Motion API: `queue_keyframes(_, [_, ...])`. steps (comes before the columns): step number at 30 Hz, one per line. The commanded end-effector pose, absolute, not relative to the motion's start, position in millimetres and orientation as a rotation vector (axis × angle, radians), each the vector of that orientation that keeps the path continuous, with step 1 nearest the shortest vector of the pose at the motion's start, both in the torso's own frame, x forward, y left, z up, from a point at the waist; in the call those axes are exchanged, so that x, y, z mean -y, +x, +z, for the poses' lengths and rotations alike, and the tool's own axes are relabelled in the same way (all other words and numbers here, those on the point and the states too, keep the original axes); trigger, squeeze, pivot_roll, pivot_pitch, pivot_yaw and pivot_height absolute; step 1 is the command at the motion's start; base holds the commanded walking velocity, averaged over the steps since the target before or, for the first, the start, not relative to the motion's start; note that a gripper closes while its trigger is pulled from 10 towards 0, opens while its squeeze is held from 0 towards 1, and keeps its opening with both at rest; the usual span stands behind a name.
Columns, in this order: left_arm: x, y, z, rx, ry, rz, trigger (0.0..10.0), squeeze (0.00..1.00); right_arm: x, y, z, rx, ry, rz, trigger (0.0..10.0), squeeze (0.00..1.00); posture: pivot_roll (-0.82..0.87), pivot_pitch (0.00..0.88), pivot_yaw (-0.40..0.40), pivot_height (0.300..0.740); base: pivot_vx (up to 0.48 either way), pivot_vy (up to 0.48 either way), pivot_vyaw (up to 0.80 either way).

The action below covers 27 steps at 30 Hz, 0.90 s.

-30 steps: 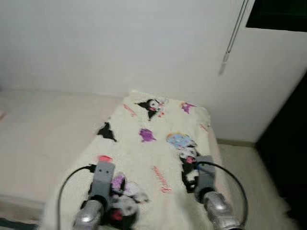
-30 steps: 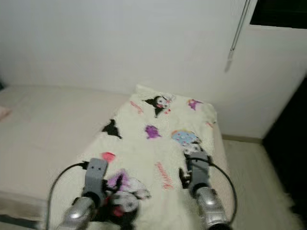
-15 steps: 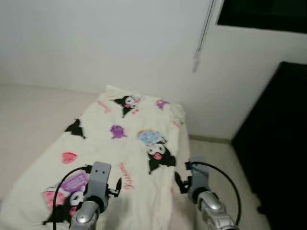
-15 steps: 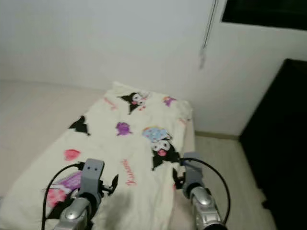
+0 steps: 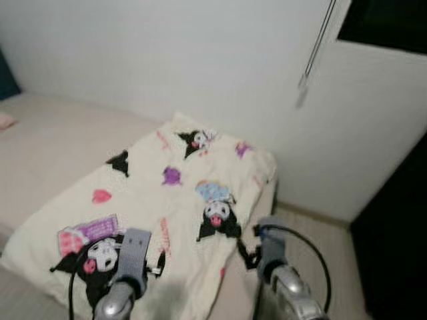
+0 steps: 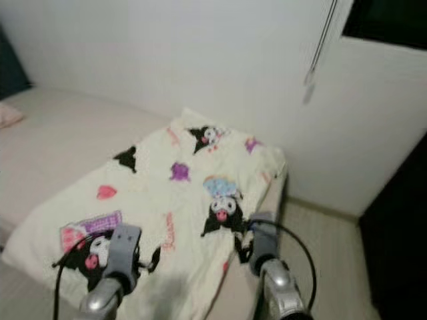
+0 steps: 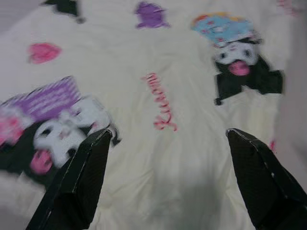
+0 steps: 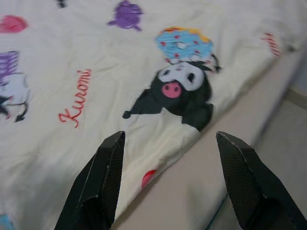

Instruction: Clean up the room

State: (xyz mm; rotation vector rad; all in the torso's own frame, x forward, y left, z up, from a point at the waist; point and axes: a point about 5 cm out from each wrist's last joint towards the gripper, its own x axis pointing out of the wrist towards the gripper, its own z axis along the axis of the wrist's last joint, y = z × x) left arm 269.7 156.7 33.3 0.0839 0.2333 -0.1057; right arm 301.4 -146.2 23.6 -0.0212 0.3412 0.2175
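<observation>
We judge the step in hand to be tidying the blanket (image 5: pixel 180 200), a cream cover printed with cartoon figures, which lies spread over the bed (image 5: pixel 47 150) with one side stopping short of the bed's right edge. Both hands hang low over the blanket's near end and both are released, the fingers spread wide with nothing between them: the left hand (image 7: pixel 168 177) sits above the purple and black print near the bed's front edge, and the right hand (image 8: pixel 168 177) sits over the blanket's right edge where it meets bare mattress. To do the step well, we would lower each hand onto the hem itself, not the flat middle, and take a fold of cloth between the fingers before pulling; the fabric looks soft and slack, so a shallow pinch may slip. The two hands should lift together to keep the cover from twisting. The bed's surface beside the blanket is plain beige. A white wall (image 5: pixel 167 60) stands behind the bed, a blind cord (image 5: pixel 313 50) hangs beside a dark window, and pale flooring (image 5: pixel 320 233) runs along the bed's right side.
</observation>
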Motion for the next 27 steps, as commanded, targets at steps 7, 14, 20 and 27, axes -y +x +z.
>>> queue_keyframes(7, [-153.8,264.5,27.1,-0.260,0.083,-0.114,10.0,0.00,150.4,297.3,18.9,-0.367,-0.018,0.215,10.0,0.00,-0.02,0.070,-0.077,0.740,0.000,-0.409,0.10])
queue_keyframes(14, [-153.8,264.7,27.5,-0.260,0.081,-0.113,10.0,0.00,150.1,296.8,18.7,-0.369,-0.013,0.219,10.0,0.00,-0.02,0.067,-0.078,0.740,0.000,-0.408,0.00])
queue_keyframes(20, [-153.5,264.4,27.0,-0.263,0.074,-0.113,10.0,0.00,149.9,296.3,18.2,-0.374,-0.014,0.224,10.0,0.00,-0.02,0.064,-0.079,0.740,0.000,-0.227,0.00])
queue_keyframes(27, [-155.3,265.1,25.8,-0.274,0.068,-0.101,10.0,0.00,148.4,296.0,18.2,-0.374,-0.013,0.231,10.0,0.00,-0.02,0.058,-0.078,0.740,0.000,0.000,0.00])
